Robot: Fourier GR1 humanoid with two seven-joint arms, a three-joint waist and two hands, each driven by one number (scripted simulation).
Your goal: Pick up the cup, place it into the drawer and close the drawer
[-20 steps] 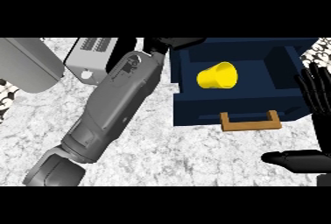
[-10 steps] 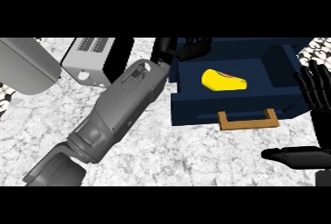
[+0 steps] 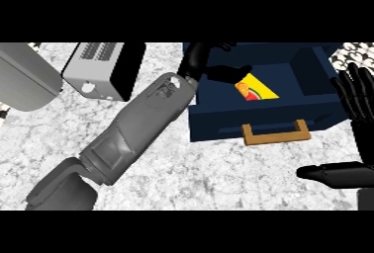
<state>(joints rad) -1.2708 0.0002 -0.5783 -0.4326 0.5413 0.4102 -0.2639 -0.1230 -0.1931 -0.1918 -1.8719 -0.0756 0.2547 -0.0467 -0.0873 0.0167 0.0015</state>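
Lying tilted inside the open drawer (image 3: 219,118), the cup (image 3: 256,90) is partly hidden by the left hand (image 3: 203,58), whose grasp cannot be told. Shutting the drawer before withdrawal would likely trap that hand.

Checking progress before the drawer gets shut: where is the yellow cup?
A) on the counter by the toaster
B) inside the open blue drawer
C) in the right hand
B: the yellow cup lies inside the open blue drawer, behind its brown handle.
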